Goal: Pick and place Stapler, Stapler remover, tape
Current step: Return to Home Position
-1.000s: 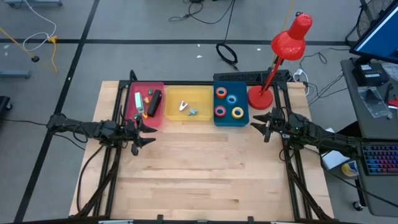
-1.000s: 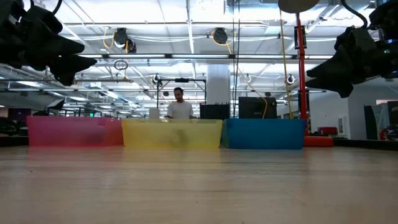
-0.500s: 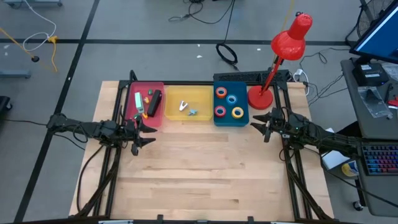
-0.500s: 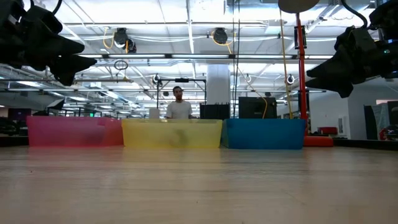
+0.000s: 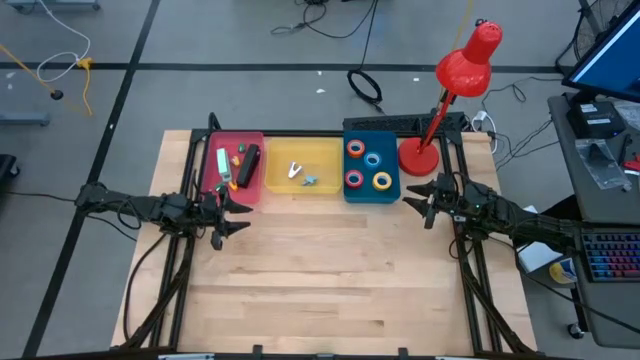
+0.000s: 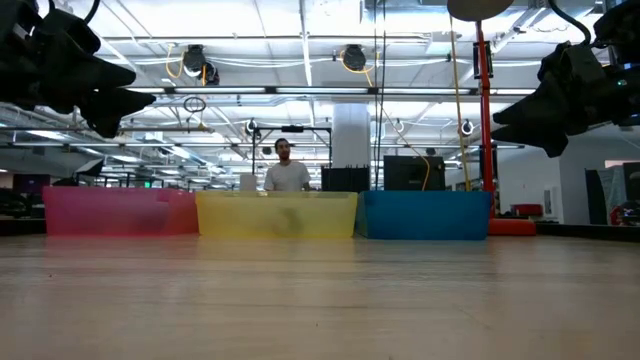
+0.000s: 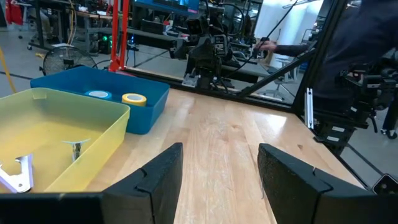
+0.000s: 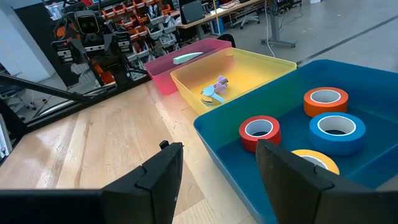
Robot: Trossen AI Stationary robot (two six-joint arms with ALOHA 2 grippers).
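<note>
Four tape rolls, orange-red point(image 8: 325, 99), red point(image 8: 260, 131), blue point(image 8: 339, 129) and yellow point(image 8: 309, 161), lie flat in the blue bin point(image 5: 371, 168). Staple removers point(image 5: 296, 171) lie in the yellow bin point(image 5: 302, 168). A dark stapler point(image 5: 248, 165) and a pale green one point(image 5: 223, 163) rest in the pink bin point(image 5: 233, 166). My left gripper point(image 5: 236, 213) hovers open just in front of the pink bin. My right gripper point(image 5: 416, 195) hovers open beside the blue bin's right end. Neither touches anything.
The three bins stand in a row along the table's far edge. A red desk lamp point(image 5: 452, 90) has its base point(image 5: 418, 156) at the far right corner, close to my right gripper. Bare wood point(image 5: 330, 270) spreads toward the near edge. A person point(image 6: 285, 172) stands in the room beyond.
</note>
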